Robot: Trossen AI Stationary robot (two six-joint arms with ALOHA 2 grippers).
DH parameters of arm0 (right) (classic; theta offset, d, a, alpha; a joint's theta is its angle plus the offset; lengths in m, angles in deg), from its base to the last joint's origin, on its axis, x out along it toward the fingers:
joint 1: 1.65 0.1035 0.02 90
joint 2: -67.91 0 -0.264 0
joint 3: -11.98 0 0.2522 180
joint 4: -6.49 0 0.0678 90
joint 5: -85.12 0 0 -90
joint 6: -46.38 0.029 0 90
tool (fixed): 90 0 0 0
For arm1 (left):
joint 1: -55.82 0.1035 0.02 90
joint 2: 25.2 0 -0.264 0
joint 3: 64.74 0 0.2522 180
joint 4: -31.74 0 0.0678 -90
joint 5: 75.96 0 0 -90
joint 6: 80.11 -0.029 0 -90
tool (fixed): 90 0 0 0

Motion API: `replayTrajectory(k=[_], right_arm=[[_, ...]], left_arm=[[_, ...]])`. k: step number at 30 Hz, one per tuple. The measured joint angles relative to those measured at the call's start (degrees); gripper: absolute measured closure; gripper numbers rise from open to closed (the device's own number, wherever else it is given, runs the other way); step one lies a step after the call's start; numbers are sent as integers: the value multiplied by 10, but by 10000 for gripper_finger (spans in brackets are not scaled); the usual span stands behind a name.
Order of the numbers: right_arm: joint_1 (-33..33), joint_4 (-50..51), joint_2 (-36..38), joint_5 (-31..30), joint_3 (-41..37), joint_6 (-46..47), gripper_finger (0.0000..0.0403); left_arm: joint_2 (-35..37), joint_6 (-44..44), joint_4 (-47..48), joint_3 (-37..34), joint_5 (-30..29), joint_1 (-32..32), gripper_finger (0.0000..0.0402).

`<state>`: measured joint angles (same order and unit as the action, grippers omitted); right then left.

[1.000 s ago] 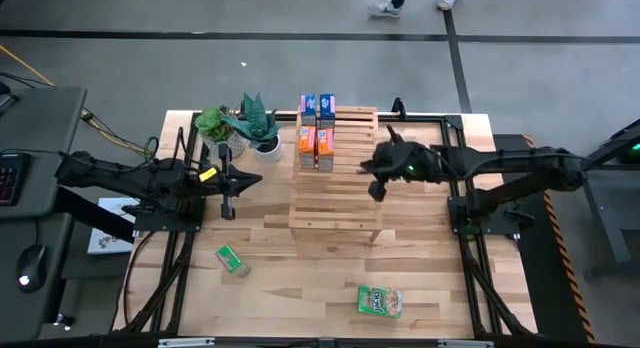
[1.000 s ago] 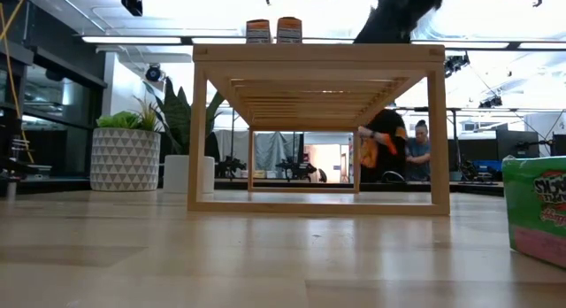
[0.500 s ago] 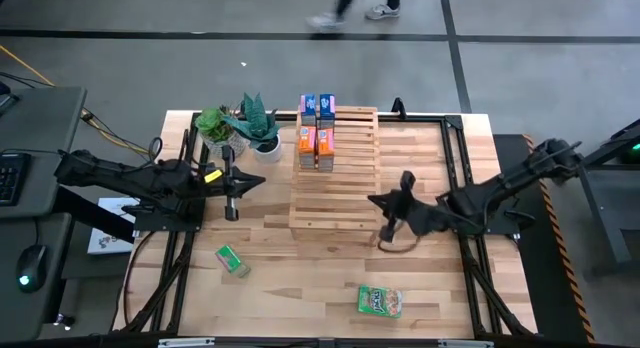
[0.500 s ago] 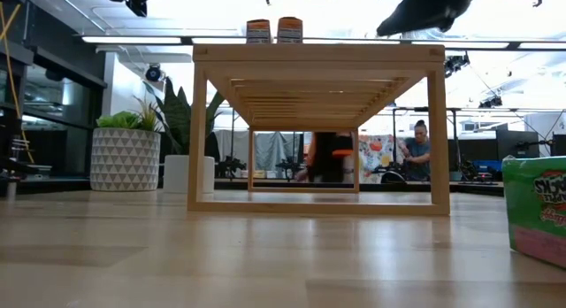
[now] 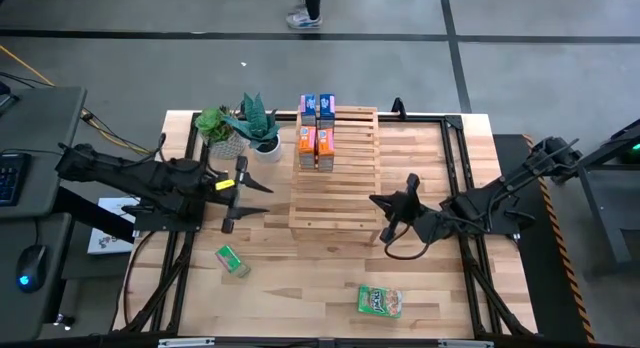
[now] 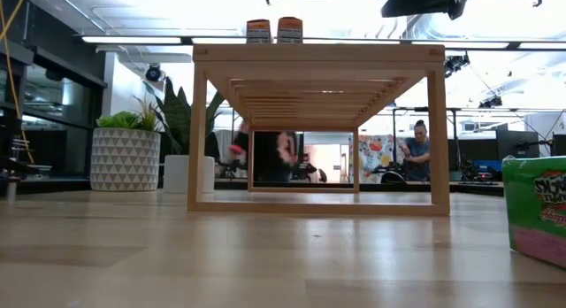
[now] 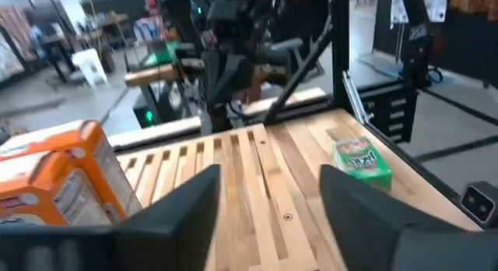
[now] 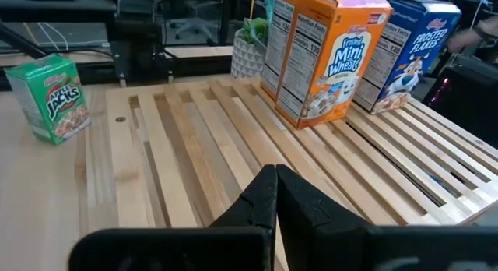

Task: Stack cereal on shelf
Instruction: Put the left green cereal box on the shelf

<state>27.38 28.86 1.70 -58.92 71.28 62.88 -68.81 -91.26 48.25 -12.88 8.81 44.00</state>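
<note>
Left gripper (image 5: 243,193) fingers spread, empty, hovering beside shelf (image 5: 335,203). Right gripper (image 5: 391,221) fingers pressed together, empty, at opposite shelf corner.

Four boxes on shelf's far end — two blue boxes (image 5: 317,105), two orange boxes (image 5: 316,146). Nearest loose cereal: green box (image 5: 232,259), just toward table's front edge from left gripper. Second green box (image 5: 380,302) lies flat, toward front from right gripper.

Advice: lower left gripper over green box, square fingers to narrow sides, close gently.

Right wrist view shows box print and upright stance — high view gives layout only.

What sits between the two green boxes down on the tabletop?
Nothing: in the high view, only bare table lies between the left green box and the right green box.
</note>
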Motion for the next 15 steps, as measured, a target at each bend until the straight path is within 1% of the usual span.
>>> replayTrajectory(k=[4,7,11,13,15], right_arm=[[-1,-1,0,0,0,2,403],[-1,-1,0,0,0,1,403],[-1,-1,0,3,0,2,403],[-1,-1,0,5,0,2,403],[-1,-1,0,8,0,2,403]], left_arm=[[-43,15,54,47,1,0,131],[-73,39,140,99,8,-1,101],[-115,118,297,168,23,-30,86],[-135,161,374,187,24,-62,86],[-155,208,426,194,24,-102,87]])
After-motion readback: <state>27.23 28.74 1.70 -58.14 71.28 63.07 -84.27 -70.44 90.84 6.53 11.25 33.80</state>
